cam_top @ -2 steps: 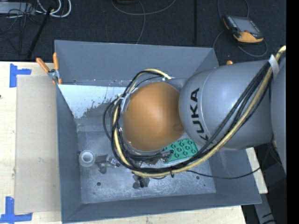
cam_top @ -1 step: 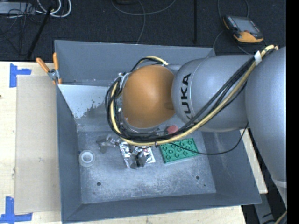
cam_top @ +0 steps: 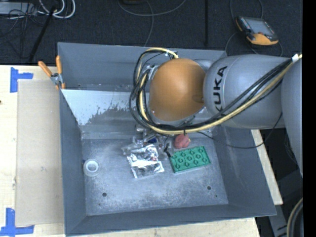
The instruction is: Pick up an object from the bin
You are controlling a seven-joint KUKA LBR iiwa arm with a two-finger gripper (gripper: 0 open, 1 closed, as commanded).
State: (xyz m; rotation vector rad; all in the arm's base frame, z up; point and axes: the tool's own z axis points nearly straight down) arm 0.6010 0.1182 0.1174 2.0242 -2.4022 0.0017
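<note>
My gripper [cam_top: 146,139] reaches down in the middle of the bin, mostly hidden under the arm's wrist. Right below it lies a crumpled silver foil wrapper [cam_top: 144,163] with bits of red and blue print. The gripper's lower end sits at the wrapper's upper edge, and I cannot tell whether they touch. A green studded building plate [cam_top: 190,159] lies flat just to the right of the wrapper. A small pinkish-red ball [cam_top: 182,141] rests at the plate's upper edge, close beside the gripper.
A small clear round cap [cam_top: 91,167] lies alone near the bin's left wall. The arm with its orange cover and cables hangs over the bin's back and right side.
</note>
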